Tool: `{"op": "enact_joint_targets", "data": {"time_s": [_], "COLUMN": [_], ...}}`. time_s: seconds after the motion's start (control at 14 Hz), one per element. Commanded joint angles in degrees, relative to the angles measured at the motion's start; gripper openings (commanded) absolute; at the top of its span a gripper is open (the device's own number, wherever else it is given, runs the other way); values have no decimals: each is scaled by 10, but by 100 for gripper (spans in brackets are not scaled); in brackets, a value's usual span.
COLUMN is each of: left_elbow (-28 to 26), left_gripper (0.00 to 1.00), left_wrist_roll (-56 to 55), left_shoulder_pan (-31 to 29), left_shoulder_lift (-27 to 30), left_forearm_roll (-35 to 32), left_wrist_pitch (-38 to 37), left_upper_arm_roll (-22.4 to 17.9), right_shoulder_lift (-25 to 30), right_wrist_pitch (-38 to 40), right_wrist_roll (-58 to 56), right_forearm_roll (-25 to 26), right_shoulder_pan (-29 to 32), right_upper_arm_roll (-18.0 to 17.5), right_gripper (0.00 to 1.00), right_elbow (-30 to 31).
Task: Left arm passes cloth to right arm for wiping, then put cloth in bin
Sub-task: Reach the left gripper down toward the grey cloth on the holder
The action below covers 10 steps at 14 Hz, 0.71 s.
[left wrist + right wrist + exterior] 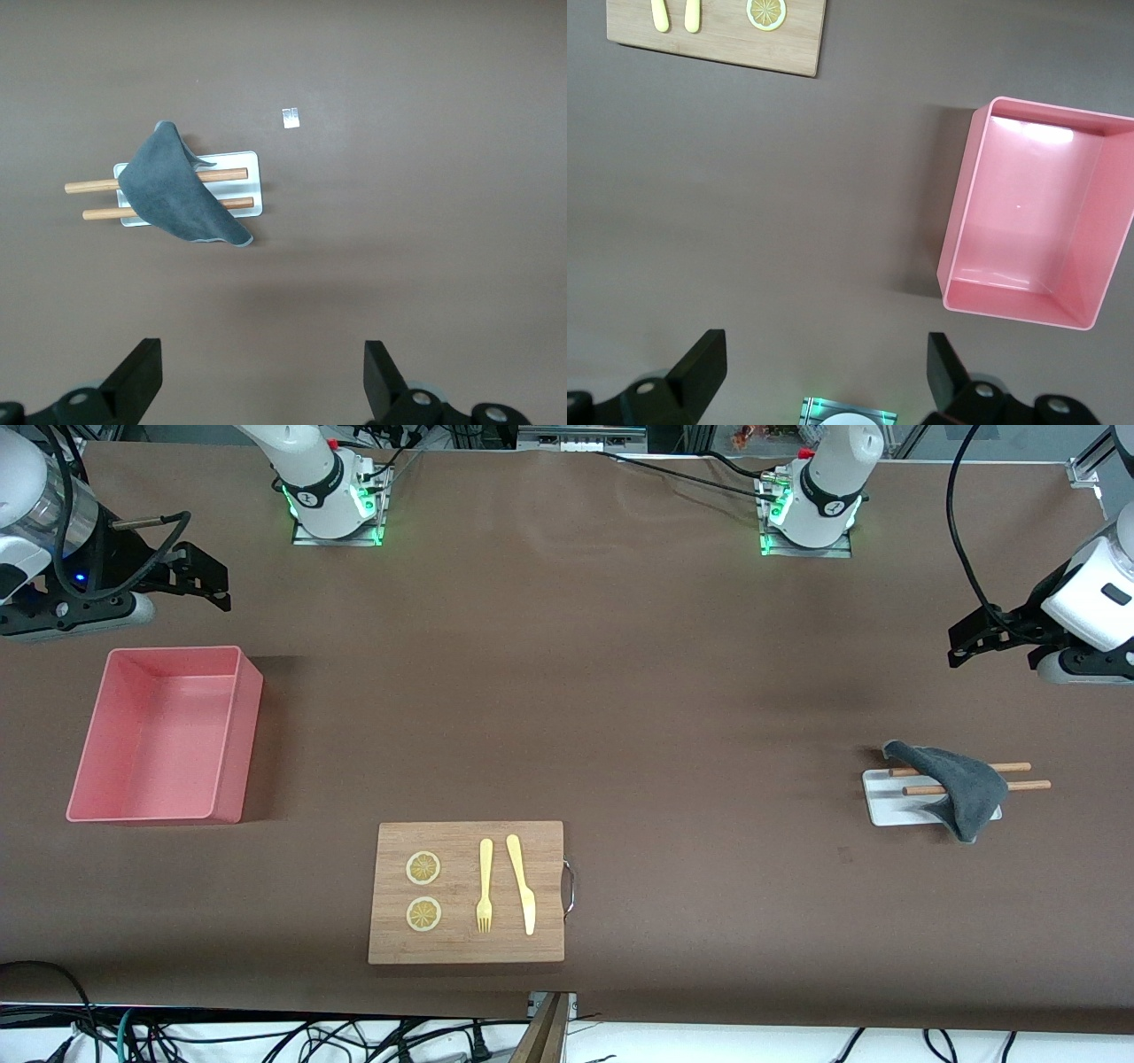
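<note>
The dark grey cloth hangs rumpled over two wooden rods on a small white tray, toward the left arm's end of the table. My left gripper hovers open above the table beside the cloth, apart from it. In the left wrist view the cloth lies well clear of the open left gripper, which holds nothing. The pink bin stands empty toward the right arm's end. My right gripper hangs open over the table beside the bin. The right wrist view shows the bin and the empty right gripper.
A wooden board with a metal handle lies near the table's front edge. It carries two lemon slices, a yellow fork and a yellow knife. A small white tag lies on the brown table beside the tray.
</note>
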<state>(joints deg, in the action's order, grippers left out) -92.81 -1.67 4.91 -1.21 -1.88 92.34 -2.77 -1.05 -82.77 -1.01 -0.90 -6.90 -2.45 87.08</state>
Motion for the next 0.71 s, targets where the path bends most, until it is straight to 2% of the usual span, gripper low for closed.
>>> {"op": "enact_joint_targets", "data": {"time_s": [0.0,0.64], "left_elbow": [2,10], "left_gripper": [100,100], "left_wrist_roll": [5,2], "left_shoulder_pan": [-4,-7], "left_shoulder_lift": [2,-12], "left_forearm_roll": [10,5], "left_wrist_pitch": [-3,-8], "left_upper_arm_roll": [0,-1], "right_shoulder_lift": [1,1], "right_wrist_pitch": [-3,-4], "right_wrist_roll": [-8,-8], "right_forearm_roll": [-3,-7], "right_shoulder_pan": [0,1], "right_upper_arm_roll": [1,1], "right_gripper": [100,100], "right_elbow": [-5,-2]}}
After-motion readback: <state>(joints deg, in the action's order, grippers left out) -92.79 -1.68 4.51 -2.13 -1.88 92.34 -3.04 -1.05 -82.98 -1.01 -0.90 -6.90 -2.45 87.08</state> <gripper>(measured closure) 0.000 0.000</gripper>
